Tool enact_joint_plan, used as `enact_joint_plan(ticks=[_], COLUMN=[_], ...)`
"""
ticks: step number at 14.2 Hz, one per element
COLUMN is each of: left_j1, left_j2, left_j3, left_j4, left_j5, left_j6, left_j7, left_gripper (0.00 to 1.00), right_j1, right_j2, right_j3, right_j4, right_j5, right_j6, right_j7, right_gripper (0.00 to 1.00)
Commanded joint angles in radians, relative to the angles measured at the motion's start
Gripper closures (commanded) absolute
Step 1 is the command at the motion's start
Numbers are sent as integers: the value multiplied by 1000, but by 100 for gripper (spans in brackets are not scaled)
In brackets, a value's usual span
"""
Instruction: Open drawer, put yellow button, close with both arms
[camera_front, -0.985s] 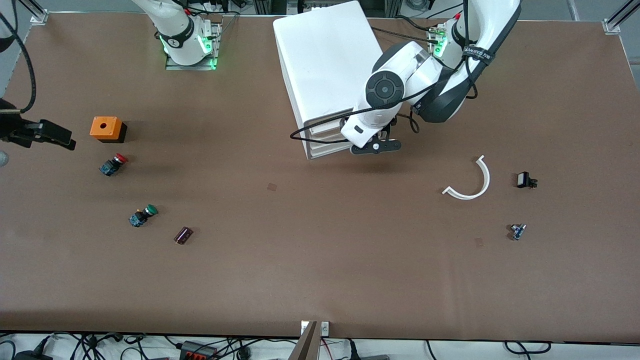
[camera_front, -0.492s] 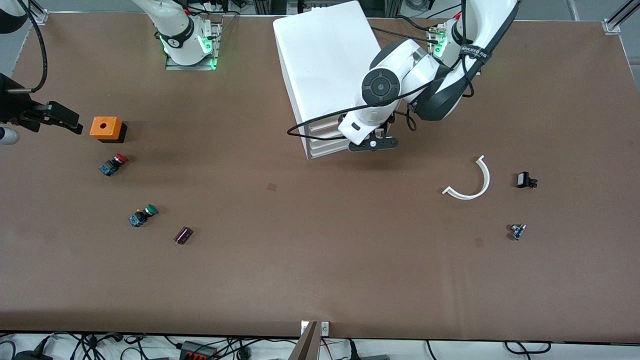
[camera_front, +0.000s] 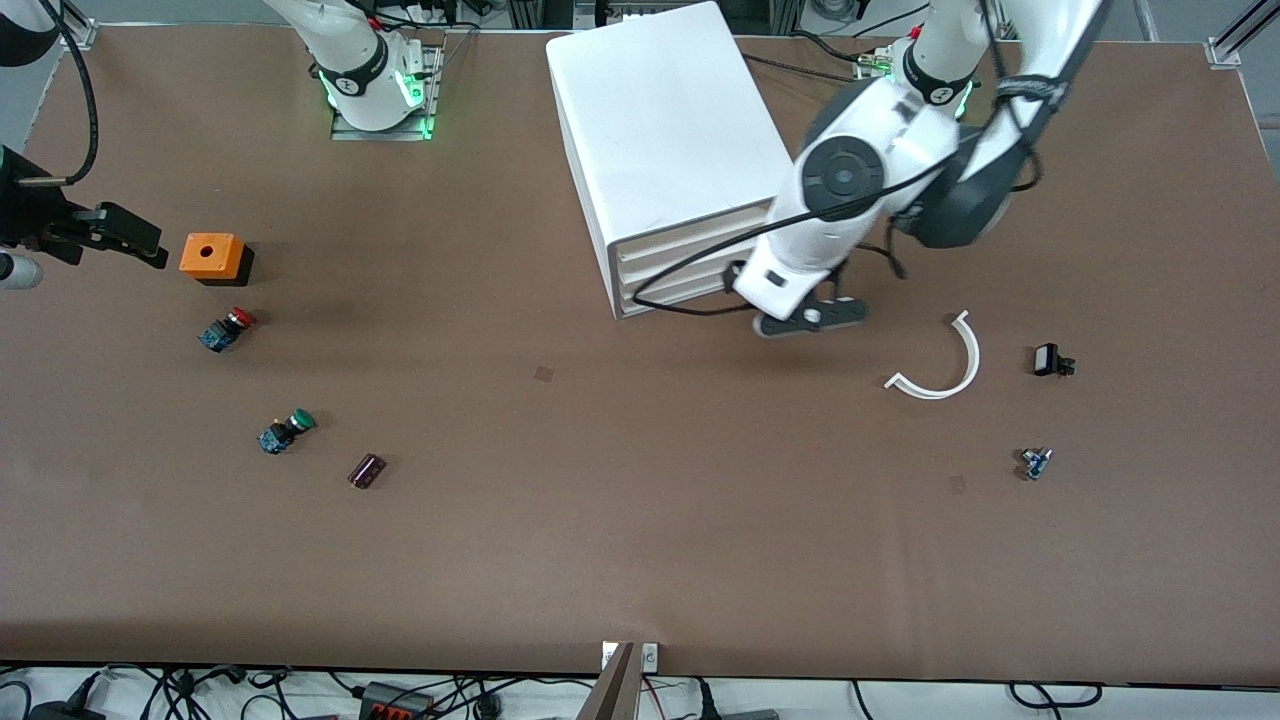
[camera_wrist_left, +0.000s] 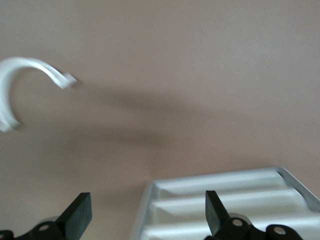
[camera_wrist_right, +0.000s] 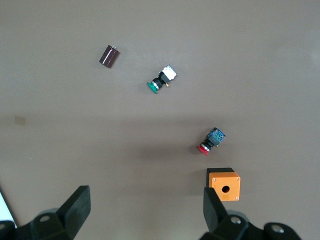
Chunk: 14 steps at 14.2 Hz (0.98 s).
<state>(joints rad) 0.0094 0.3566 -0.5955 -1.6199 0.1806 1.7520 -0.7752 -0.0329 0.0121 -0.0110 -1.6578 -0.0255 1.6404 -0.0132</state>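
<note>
The white cabinet (camera_front: 660, 130) stands near the arms' bases, and its uppermost drawer (camera_front: 690, 246) sits flush with the lower ones. The cabinet front also shows in the left wrist view (camera_wrist_left: 225, 200). My left gripper (camera_front: 808, 318) is open and empty, high over the table beside the cabinet's front corner; its jaws stand wide apart in the left wrist view (camera_wrist_left: 146, 220). My right gripper (camera_front: 122, 232) is open and empty over the right arm's end of the table, beside the orange box (camera_front: 212, 257); it also shows in the right wrist view (camera_wrist_right: 145, 210). The yellow button is out of view.
A red-capped switch (camera_front: 228, 328), a green-capped switch (camera_front: 287, 430) and a dark capacitor (camera_front: 366, 470) lie near the right arm's end. A white curved strip (camera_front: 940, 360), a small black part (camera_front: 1050, 360) and a small blue part (camera_front: 1035, 462) lie toward the left arm's end.
My left gripper has swung off the cabinet front toward the left arm's end, uncovering the drawer fronts. My right gripper moved a little toward the bases, then stopped.
</note>
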Motion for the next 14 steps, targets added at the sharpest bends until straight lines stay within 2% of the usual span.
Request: enact_joint_plan(ticks=[1, 2, 4, 6, 8, 11, 13, 14], left_j1=[88, 102, 98, 52, 2, -29, -31, -35], left_j2=[-7, -13, -88, -166, -227, -336, -398, -401], left_j3=[-4, 20, 139, 285, 425, 520, 554, 565], left_j4=[110, 141, 127, 95, 62, -52, -130, -135], left_j5=[68, 66, 53, 13, -61, -96, -128, -176], left_j6=[-109, -132, -135, -135, -134, -97, 13, 35], left_j7=[222, 326, 523, 734, 862, 881, 864, 860], left_gripper=[0, 0, 0, 0, 0, 0, 0, 0], right_j1=[-4, -4, -4, -4, -4, -5, -7, -7], right_j2=[-23, -23, -23, -26, -26, -26, -24, -24], right_j3=[3, 3, 3, -1, -1, -3, -3, -3], right_j4=[-8, -8, -8, -10, -10, -13, -13, -13], right_j5=[7, 7, 7, 7, 7, 6, 7, 7], right_j6=[-13, -13, -16, -16, -4, 3, 3, 1], right_j7=[-5, -7, -7, -13, -11, -16, -16, -16], right_gripper=[0, 0, 0, 0, 0, 0, 0, 0])
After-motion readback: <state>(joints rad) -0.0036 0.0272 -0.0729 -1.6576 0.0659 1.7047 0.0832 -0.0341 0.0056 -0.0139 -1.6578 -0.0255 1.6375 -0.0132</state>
